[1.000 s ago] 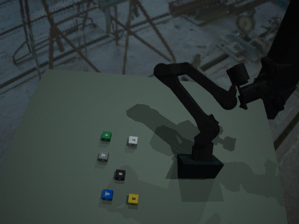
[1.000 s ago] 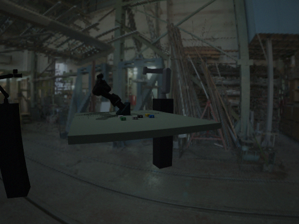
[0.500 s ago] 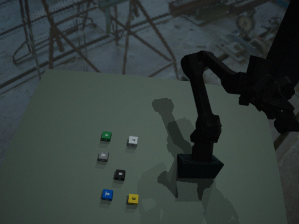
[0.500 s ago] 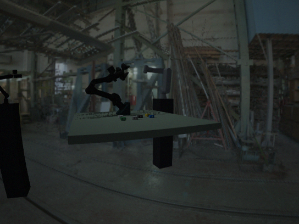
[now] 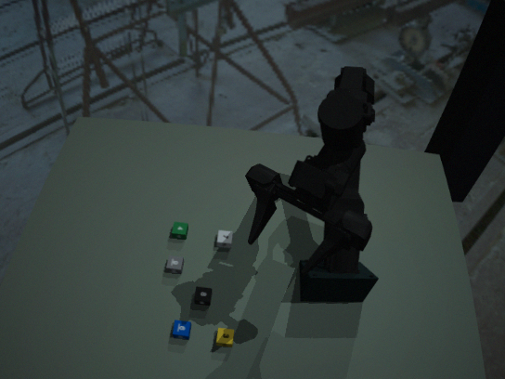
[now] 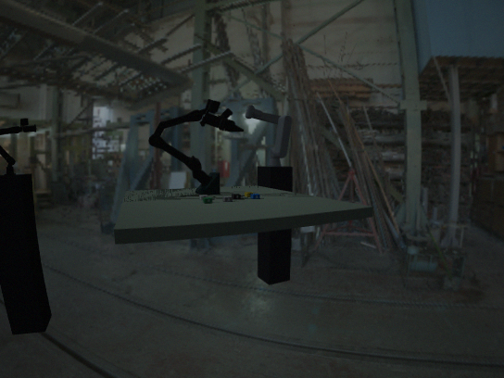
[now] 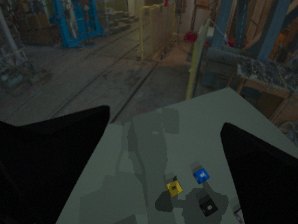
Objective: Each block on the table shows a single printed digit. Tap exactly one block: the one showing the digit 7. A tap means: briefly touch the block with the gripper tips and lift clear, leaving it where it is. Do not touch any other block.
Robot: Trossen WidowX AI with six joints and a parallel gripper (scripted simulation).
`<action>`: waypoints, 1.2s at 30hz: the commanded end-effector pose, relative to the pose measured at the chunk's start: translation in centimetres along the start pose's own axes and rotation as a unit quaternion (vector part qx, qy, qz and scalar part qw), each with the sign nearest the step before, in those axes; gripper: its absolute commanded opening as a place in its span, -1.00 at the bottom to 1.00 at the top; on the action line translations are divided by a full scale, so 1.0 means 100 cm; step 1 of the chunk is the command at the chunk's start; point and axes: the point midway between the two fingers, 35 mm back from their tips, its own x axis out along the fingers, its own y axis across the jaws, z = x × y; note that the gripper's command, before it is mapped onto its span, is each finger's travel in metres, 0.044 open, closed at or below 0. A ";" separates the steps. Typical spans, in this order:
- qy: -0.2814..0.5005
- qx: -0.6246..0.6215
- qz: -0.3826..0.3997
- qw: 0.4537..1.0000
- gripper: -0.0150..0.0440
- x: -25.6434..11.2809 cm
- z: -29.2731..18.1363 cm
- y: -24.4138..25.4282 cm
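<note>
My gripper is open and empty, high above the table, its two dark fingers wide apart. Six small blocks lie on the table, each with a small mark on top, too blurred for me to read a digit surely. They are a green block, a white block, a grey block, a black block, a blue block and a yellow block. The fingers touch none of them.
The table carries the arm's base to the right of the blocks in the top view. The arm's shadow falls across the black block. A dark pillar stands beyond the table's right edge.
</note>
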 end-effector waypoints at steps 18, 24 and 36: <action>0.480 0.387 -0.310 0.724 0.86 -0.055 -0.196 -0.215; 0.480 0.387 -0.310 0.724 0.86 -0.055 -0.196 -0.215; 0.480 0.387 -0.310 0.724 0.86 -0.055 -0.196 -0.215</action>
